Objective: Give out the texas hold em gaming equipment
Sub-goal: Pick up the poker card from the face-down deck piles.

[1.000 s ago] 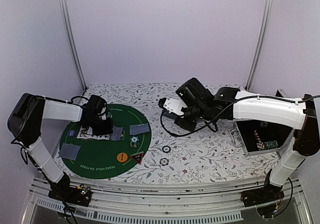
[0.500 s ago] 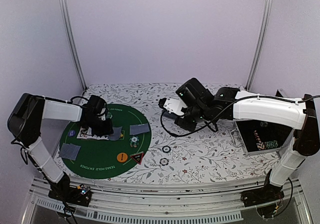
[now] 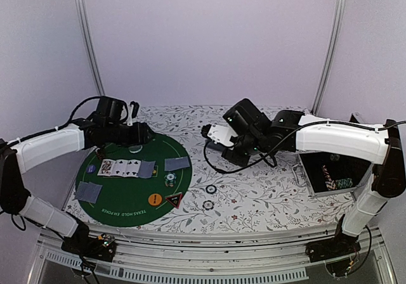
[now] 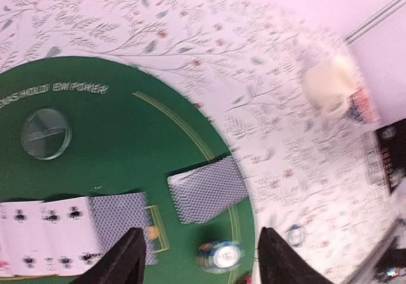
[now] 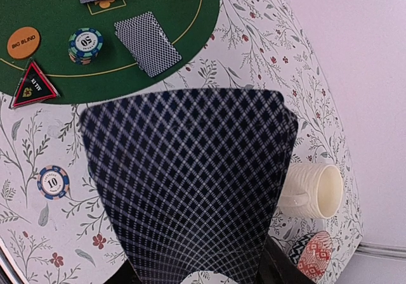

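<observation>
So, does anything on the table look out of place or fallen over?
Yes. The cream mug stands upright on the floral cloth, beside the red-patterned dish. One poker chip and a second chip sit off the green mat, on the cloth. Nothing else stands out.

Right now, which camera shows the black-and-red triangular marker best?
The right wrist view: the black-and-red triangular marker lies large and sharp at the round green felt mat's edge, below the orange disc button. The top external view shows the marker small, its print unreadable. The left wrist view barely catches it, if at all.
</observation>
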